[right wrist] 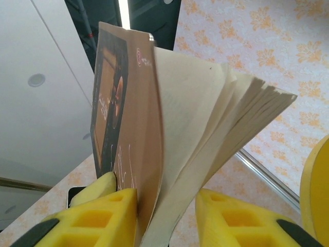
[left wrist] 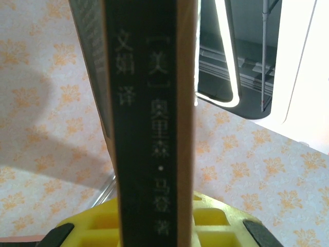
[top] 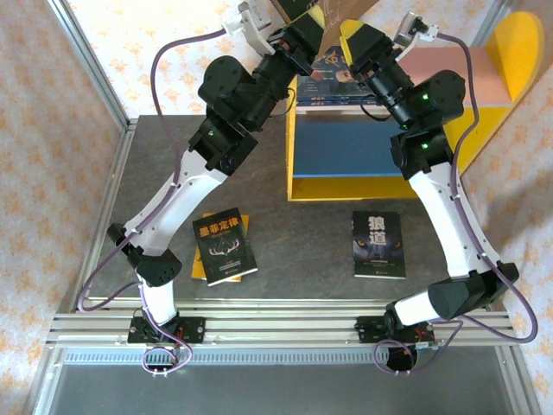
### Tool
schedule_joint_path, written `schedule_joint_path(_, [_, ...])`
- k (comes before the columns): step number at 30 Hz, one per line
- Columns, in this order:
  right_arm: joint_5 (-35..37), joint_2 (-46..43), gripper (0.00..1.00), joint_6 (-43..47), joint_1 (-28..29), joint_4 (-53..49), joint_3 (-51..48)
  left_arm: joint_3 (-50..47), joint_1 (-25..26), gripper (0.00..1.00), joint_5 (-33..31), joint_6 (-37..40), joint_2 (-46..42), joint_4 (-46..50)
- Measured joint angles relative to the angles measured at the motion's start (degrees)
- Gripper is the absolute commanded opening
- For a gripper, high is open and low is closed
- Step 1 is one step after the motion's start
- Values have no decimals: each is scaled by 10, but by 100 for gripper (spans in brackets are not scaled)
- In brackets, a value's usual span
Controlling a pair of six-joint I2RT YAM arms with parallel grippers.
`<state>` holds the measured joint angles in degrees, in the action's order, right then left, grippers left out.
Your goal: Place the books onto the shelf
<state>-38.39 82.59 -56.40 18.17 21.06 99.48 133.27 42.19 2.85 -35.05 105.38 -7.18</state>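
**A:** What is the left hand doing?

**B:** The left hand (left wrist: 154, 224) is clamping tight on the brown book (left wrist: 149, 103). Its yellow fingers (left wrist: 95, 226) are pressing on either side of the dark spine, which is standing upright with pale Chinese lettering running down it.

**A:** And the right hand?

**B:** The right hand (right wrist: 165, 218) is sitting around what looks like the same book. Its jaws are standing partly apart; the brown cover with its framed picture is lying against one finger; the pages are fanning out towards the other. I cannot tell whether it is truly gripping.

**A:** Where is that book sitting in the scene?

**B:** Seen from above, both arms are reaching to the far side of the worktop (top: 294, 225), holding the book up in the air over the shelf's left end.

**A:** And the shelf?

**B:** The shelf (top: 518, 43) is standing at the far right, showing yellow round-topped sides, a pink board (top: 441, 73) and a blue board (top: 346, 147). A dark book (top: 333, 82) is lying flat on it beneath the hands, partly hidden.

**A:** Any other books?

**B:** Three are lying near the arm bases. The black book (top: 225, 246) with a yellow title is resting on the yellow book (top: 198, 259); the wolf book (top: 378, 245) is lying well apart from them, by the right arm.
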Motion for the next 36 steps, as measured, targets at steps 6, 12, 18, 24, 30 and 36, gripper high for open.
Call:
schedule_joint_path(6, [-3,12,34,0,0,0,20,0,-3,0,6,-21,1,-11])
schedule_joint_path(12, [-4,18,25,0,0,0,37,0,-3,0,12,-40,8,-31])
schedule_joint_path(18, [-7,28,6,-2,0,0,49,0,-10,2,12,-48,12,-41])
schedule_joint_path(24, [-11,28,0,16,-2,-12,53,-2,-11,33,12,-45,12,-41])
schedule_joint_path(30, [-33,24,0,52,-2,-50,52,-84,-14,50,27,-42,-10,-44])
schedule_joint_path(36, [-48,22,0,72,-4,-87,41,-186,-37,53,42,-41,-66,-49])
